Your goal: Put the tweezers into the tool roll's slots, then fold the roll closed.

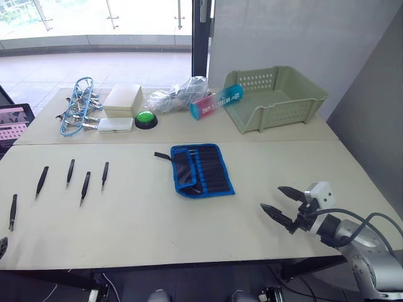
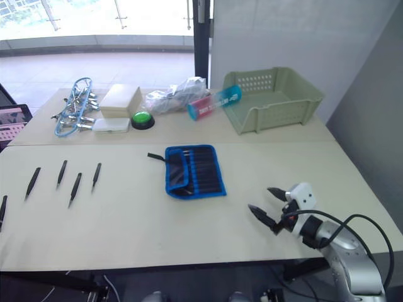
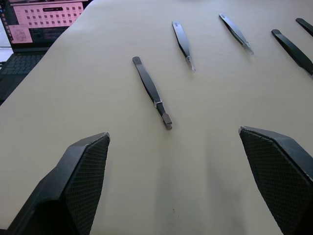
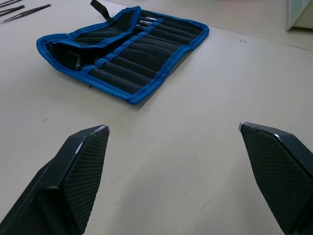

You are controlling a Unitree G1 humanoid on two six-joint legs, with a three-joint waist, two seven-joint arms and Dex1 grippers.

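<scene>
Just ahead of my open, empty left claw [image 3: 171, 183] lie the tweezers [image 3: 152, 91] flat on the counter [image 3: 210, 147]; pinching so thin a thing may push it away. Ahead of my open right claw [image 4: 173, 169], the tool roll [image 4: 124, 49] could slide.

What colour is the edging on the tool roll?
Bright blue edging on the black tool roll; the right wrist view shows it best.

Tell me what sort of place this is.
Probably an office or lab test space, not a home: a long plain table by floor-length windows, an open laptop at its edge, and a green push button.
</scene>
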